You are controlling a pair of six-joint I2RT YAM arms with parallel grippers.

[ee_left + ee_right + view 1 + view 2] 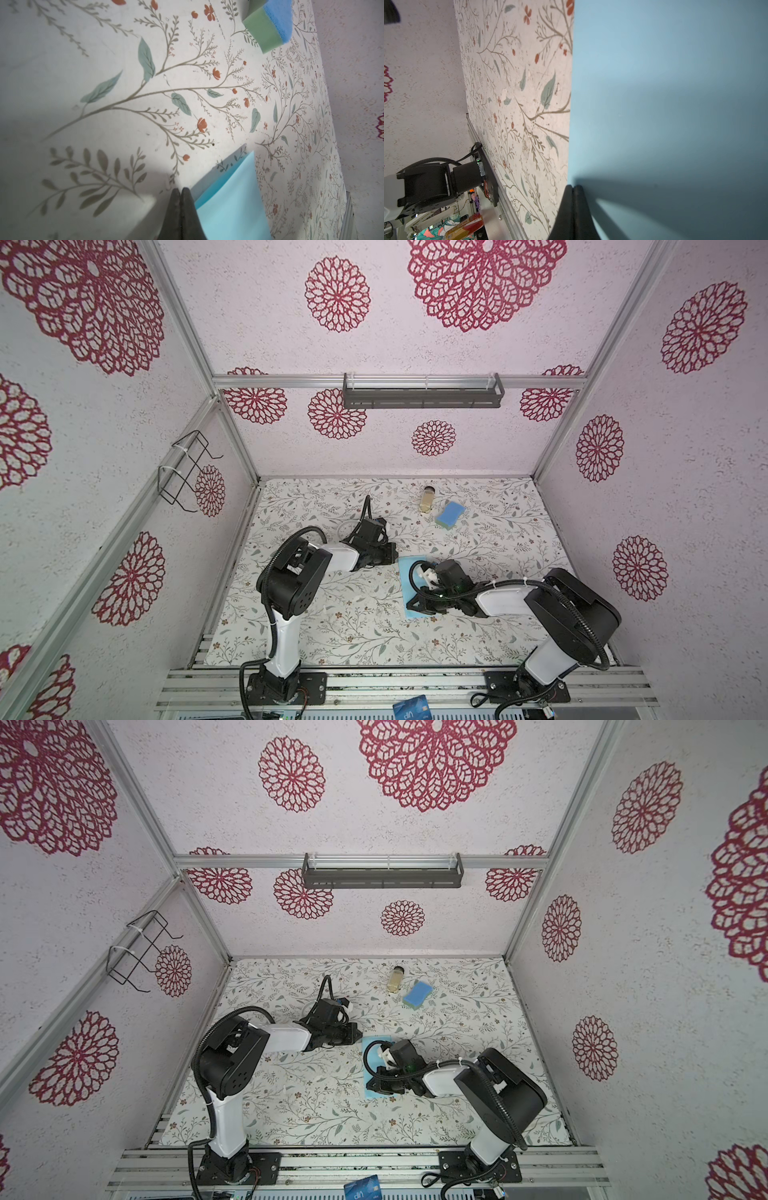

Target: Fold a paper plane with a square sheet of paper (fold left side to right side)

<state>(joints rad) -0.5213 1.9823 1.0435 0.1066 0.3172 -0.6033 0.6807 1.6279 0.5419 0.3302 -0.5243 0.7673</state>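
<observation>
L arm reaches in low from front-left, elbow bent, forearm angled twd desk centre. L hand [387, 554] is near the desk, fingers [180, 199] pressed together w/ nothing between them. R arm comes in from front-right, forearm running left, wrist tipped down. R hand [412, 605] has its fingers [574, 199] pressed together too, not pinching anything. Its tip sits right at the sheet's edge and looks to touch the paper; its shadow meets the tip there.

Desk [332, 622] has a pale cover w/ leaf + small red flower print. Walls [249, 302] are white w/ big red floral medallions, on an alu frame. Grey shelf [422, 393] on back wall, wire rack [185, 472] on left wall. Sponge [450, 514] and small jar [428, 498] sit near the back, close to each other, well apart from both hands. Blue card [411, 707] lies on the front rail.

Sheet [407, 572] lies mid-desk, partly under the R wrist. R hand is over its near-left part. L hand is just beside its far-left corner, not on it. In the left wrist view that end [230, 203] throws a shadow on the desk and looks a bit lifted.
</observation>
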